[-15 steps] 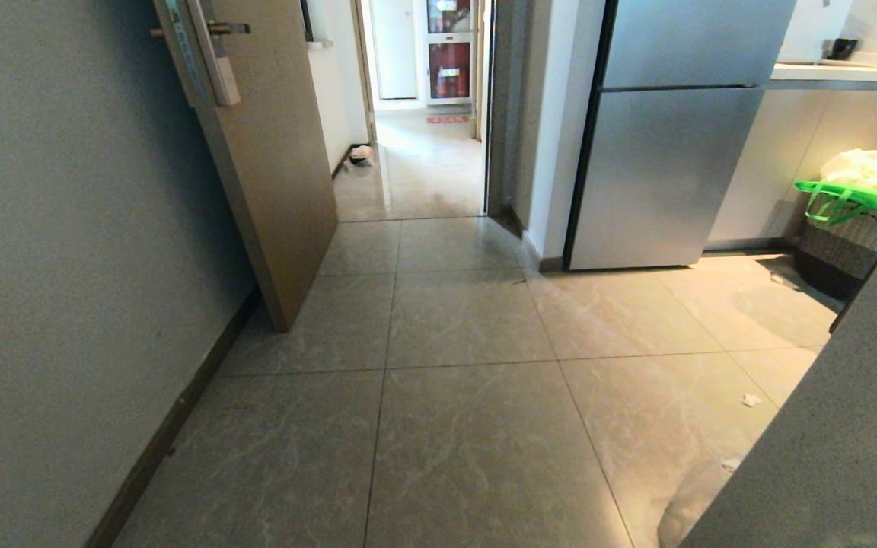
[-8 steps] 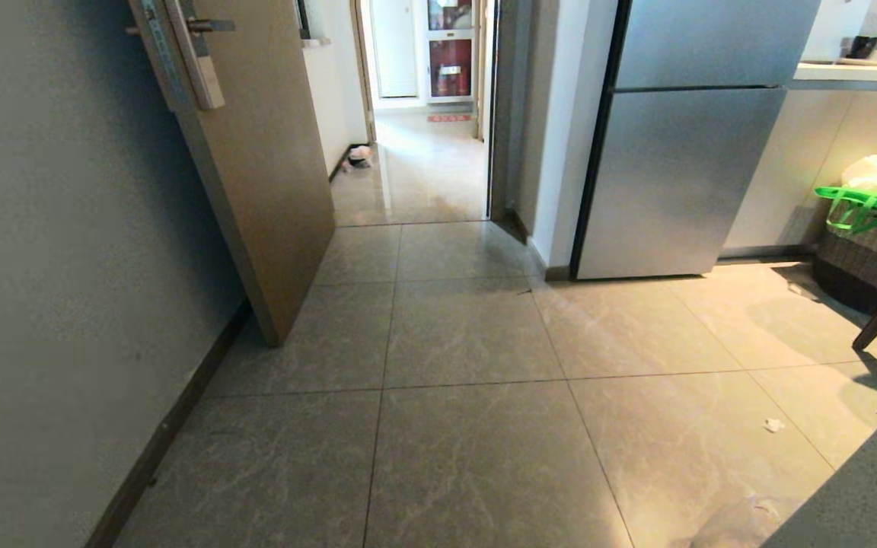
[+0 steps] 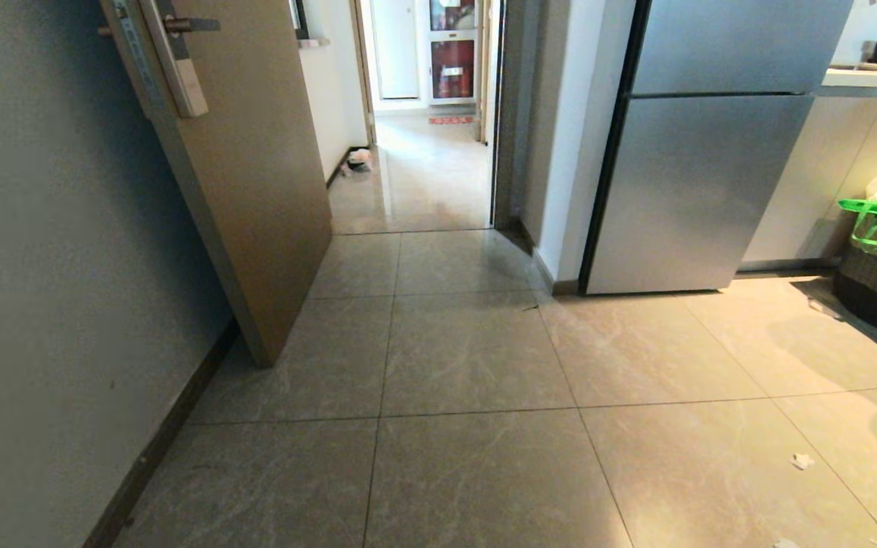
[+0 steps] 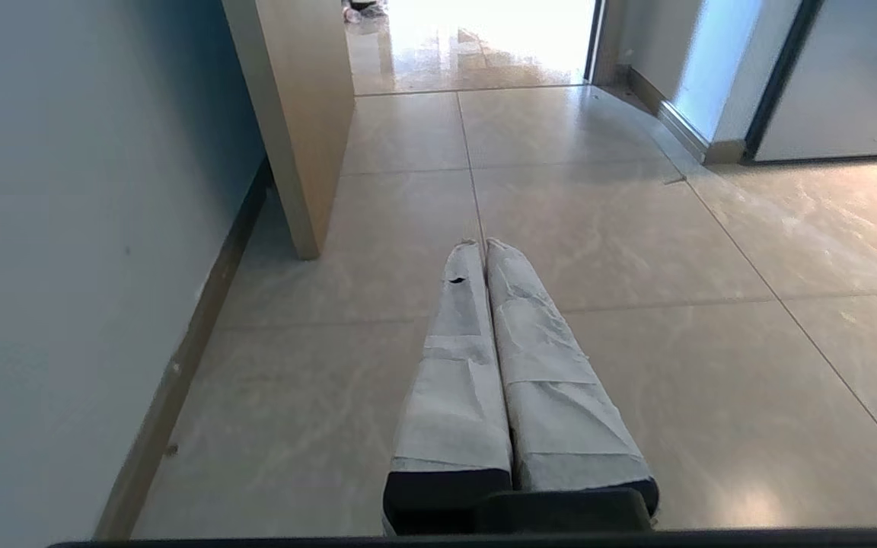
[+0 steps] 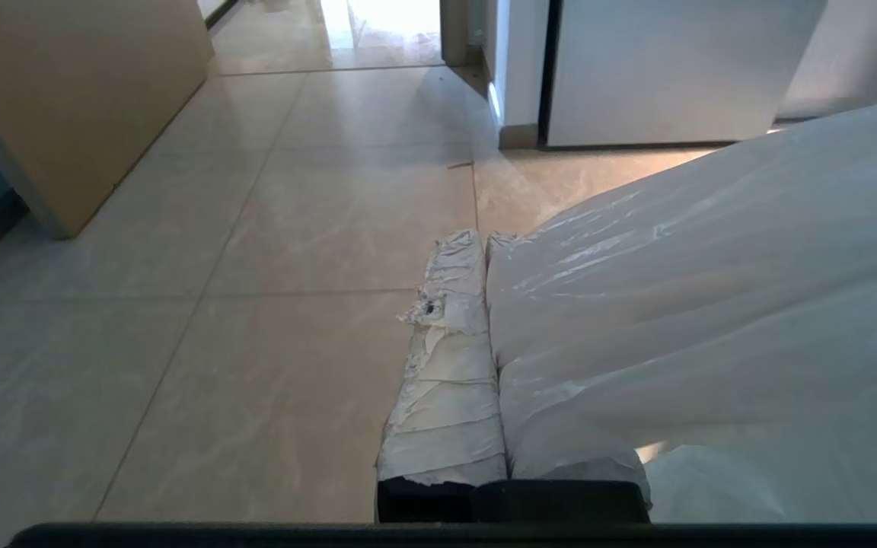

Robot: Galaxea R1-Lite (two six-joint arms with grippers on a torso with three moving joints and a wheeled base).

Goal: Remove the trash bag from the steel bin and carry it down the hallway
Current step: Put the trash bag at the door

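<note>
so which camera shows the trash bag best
The right wrist view: the trash bag drapes from the shut right claw, its white plastic filling that side. The head and left wrist views show none of it.

The camera has advanced toward the doorway; the fridge (image 3: 705, 167) looms nearer.

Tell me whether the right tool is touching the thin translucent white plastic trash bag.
Touching. The right wrist view shows the right tool shut on the thin translucent white plastic trash bag, the film draped over one finger and pinched between both.
</note>
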